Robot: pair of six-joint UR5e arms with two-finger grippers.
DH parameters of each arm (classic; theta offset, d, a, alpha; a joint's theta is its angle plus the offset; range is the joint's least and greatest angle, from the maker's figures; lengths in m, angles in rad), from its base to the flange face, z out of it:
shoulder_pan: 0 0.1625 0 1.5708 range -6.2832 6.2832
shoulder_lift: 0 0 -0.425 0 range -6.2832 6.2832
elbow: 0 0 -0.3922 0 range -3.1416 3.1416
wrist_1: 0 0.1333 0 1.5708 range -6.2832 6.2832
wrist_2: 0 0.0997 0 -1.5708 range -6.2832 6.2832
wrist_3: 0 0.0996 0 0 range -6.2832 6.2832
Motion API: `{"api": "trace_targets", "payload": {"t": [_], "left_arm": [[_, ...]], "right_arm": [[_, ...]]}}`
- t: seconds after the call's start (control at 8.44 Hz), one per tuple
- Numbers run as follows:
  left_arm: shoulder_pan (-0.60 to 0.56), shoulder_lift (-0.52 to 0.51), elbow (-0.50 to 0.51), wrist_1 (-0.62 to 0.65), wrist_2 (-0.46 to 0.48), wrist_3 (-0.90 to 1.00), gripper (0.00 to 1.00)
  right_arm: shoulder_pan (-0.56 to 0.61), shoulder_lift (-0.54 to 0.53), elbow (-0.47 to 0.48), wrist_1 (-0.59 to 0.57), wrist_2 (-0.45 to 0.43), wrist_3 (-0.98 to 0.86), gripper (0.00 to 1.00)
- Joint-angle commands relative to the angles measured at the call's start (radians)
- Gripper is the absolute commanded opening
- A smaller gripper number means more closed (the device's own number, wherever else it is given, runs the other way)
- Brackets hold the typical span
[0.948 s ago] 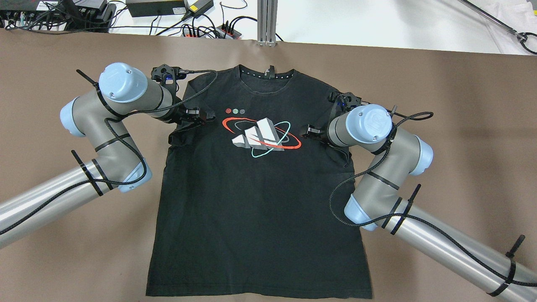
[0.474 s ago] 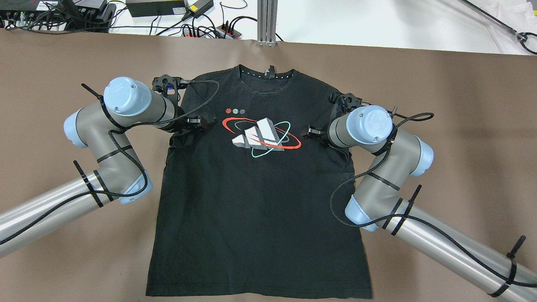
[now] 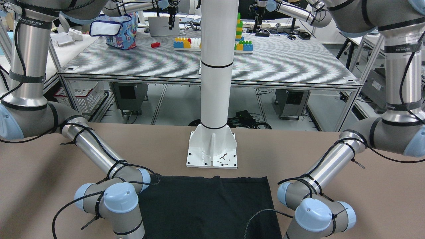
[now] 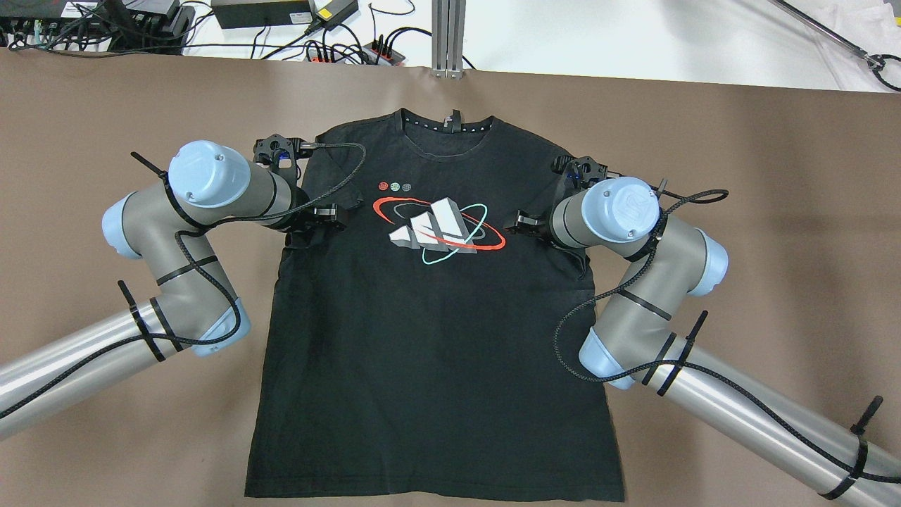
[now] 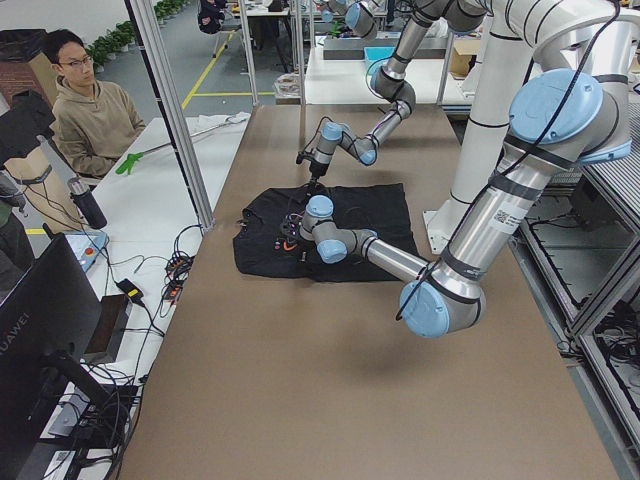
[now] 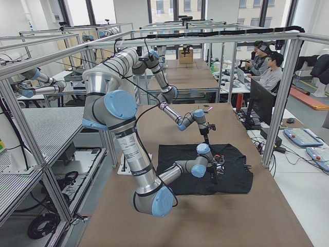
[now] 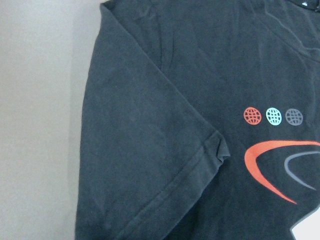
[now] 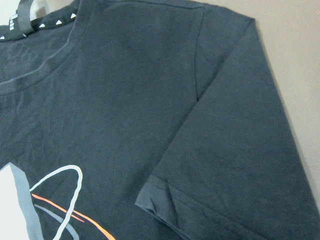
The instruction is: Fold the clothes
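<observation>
The clothes are one black T-shirt (image 4: pixel 436 338) with a red, teal and white chest print, lying flat on the brown table, collar at the far side. Both short sleeves lie folded inward onto the chest: the left sleeve (image 7: pixel 150 165) and the right sleeve (image 8: pixel 225 165). My left gripper (image 4: pixel 329 211) hovers over the folded left sleeve's hem. Over the shirt's right chest, beside the print, hangs my right gripper (image 4: pixel 524 222). Neither wrist view shows any fingers, and the wrists hide the jaws from above, so I cannot tell whether either is open or shut.
The white pillar's base (image 3: pixel 212 149) stands just beyond the shirt's hem (image 3: pixel 206 181) on the robot's side. Cables and power strips (image 4: pixel 338 49) and an aluminium post (image 4: pixel 448 35) line the far table edge. A person (image 5: pixel 95 110) sits past that edge.
My left wrist and gripper have drawn back toward the robot, a little lower over the folded left sleeve. The right arm and the shirt have stayed put.
</observation>
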Motion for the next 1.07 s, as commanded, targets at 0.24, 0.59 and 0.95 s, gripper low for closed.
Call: {"api": "trace_targets", "payload": {"t": [0.24, 0.59, 0.95], "left_arm": [[0.063, 0.064, -0.074, 0.002, 0.053, -0.031, 0.78], [0.09, 0.19, -0.258, 0.017, 0.053, -0.067, 0.79], [0.149, 0.296, -0.486, 0.112, 0.079, -0.201, 0.94]], "right_arm": [[-0.018, -0.003, 0.01, 0.01, 0.001, 0.005, 0.95], [-0.02, -0.094, 0.133, -0.004, 0.007, 0.005, 0.95], [-0.107, -0.224, 0.296, -0.008, -0.031, 0.218, 0.95]]}}
